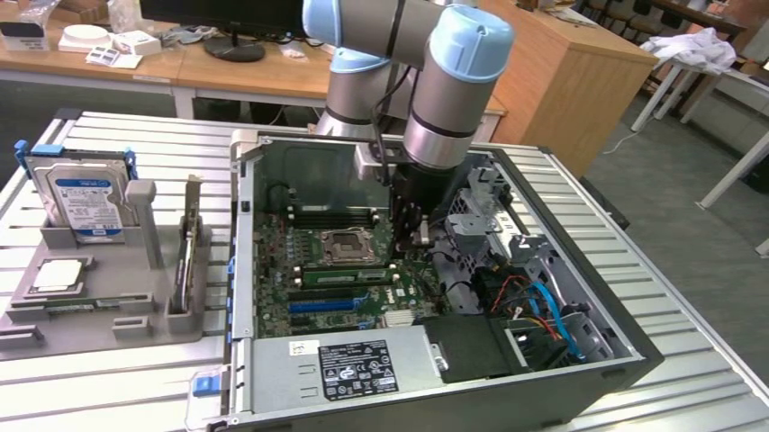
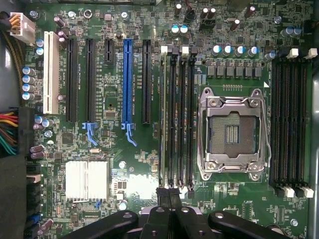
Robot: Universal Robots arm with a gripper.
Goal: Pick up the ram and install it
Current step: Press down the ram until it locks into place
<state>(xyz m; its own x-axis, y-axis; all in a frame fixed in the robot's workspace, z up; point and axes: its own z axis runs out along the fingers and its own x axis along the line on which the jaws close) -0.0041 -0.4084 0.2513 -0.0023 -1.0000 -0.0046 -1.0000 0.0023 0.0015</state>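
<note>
Where the arm reaches down into the open computer case point(image 1: 601, 373), the following are listed.

1. Gripper point(image 2: 168, 195). Hangs low over the motherboard point(image 2: 124, 164) at one end of the memory slots. Its fingers are drawn together with nothing seen between them. Judged as a pressing pose rather than a carrying one, since closed tips give a firm point over the slot end.

2. Ram point(image 2: 162, 119). A long green stick standing on edge in the outermost slot of the bank, running straight away from the gripper and starting just beside its tips. In the exterior view the ram point(image 1: 342, 275) lies near the gripper point(image 1: 415, 236), along the socket's side. It appears seated in the slot. Whether the end latches have closed cannot be told.

3. Empty slots point(image 2: 182, 119). Parallel to the ram, between it and the processor socket point(image 2: 232, 132). The socket is open and holds no chip.

4. Parts holder point(image 1: 121, 310). On the desk point(image 1: 108, 387) outside the case, well apart from the gripper. It holds a hard drive point(image 1: 85, 202) upright, so that parts stand ready for a top grasp.
</note>
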